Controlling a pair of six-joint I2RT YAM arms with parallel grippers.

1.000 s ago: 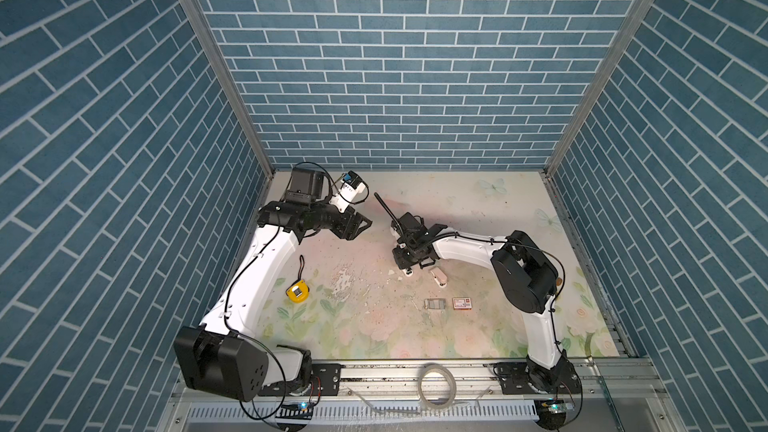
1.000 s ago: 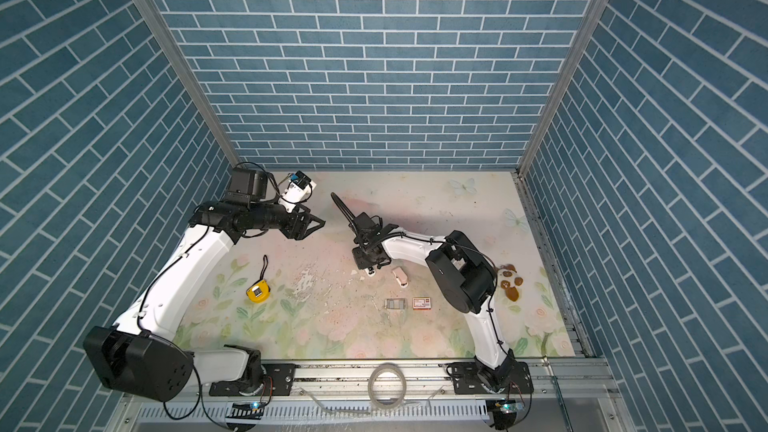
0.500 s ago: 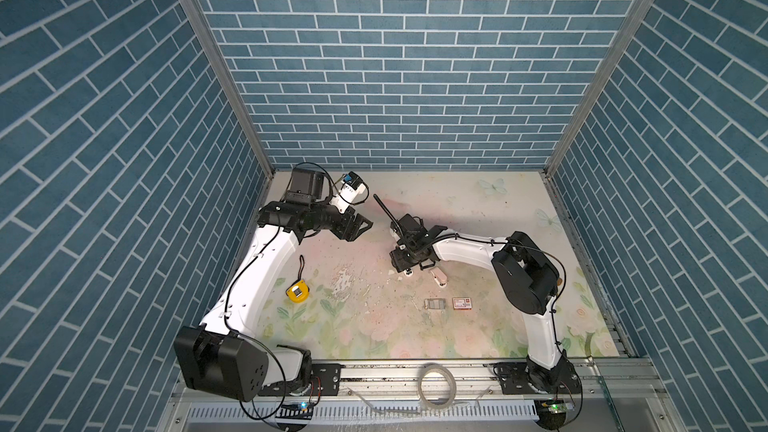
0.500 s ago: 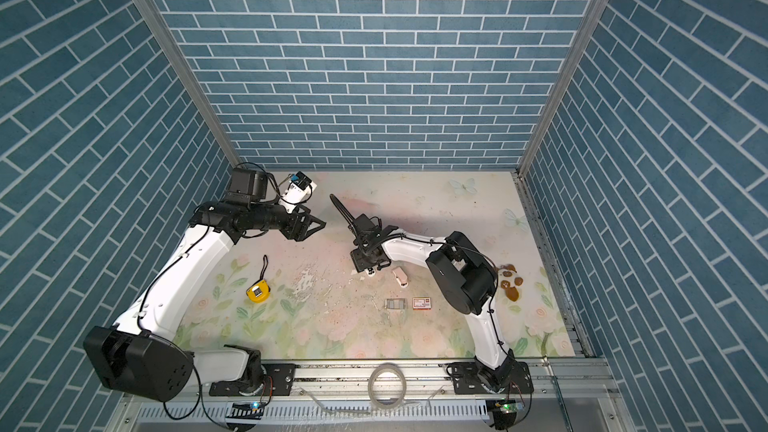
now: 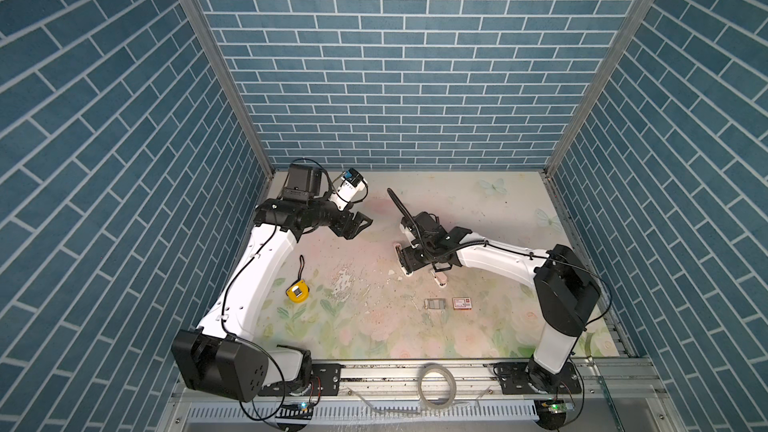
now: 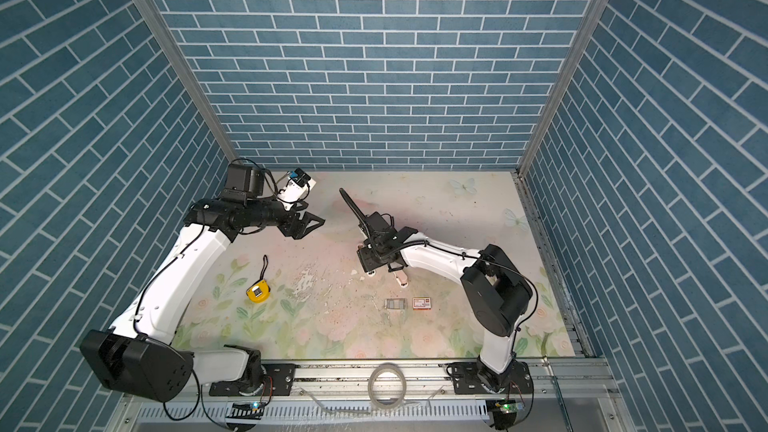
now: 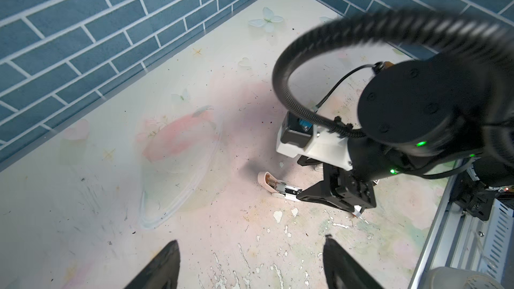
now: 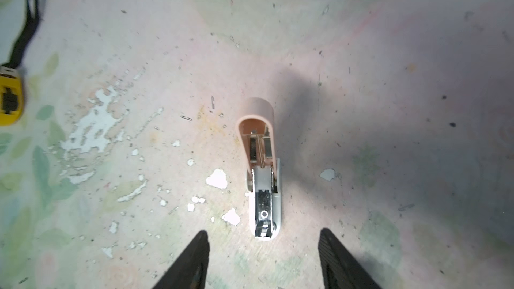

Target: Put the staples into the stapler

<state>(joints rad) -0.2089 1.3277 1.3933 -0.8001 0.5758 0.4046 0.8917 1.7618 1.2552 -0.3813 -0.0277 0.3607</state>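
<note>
The small pink-and-white stapler lies opened flat on the table, its pink lid pointing away from my right gripper. That gripper is open, and its fingertips straddle the stapler's white near end without touching it. The left wrist view shows the stapler just past one right finger. In a top view the stapler peeks out beside the right gripper. The staples, a small silvery block, lie nearer the front. My left gripper hovers open and empty to the left.
A red-and-white box sits right of the staples. A yellow tape measure lies front left. A small pinkish-white piece rests by the right gripper. A tape ring sits on the front rail. Brick walls enclose three sides.
My right gripper's jaws have spread wider around the stapler's near end. The left jaws have opened a little more. The right gripper has risen and shifted a little sideways; the left arm has barely moved.
</note>
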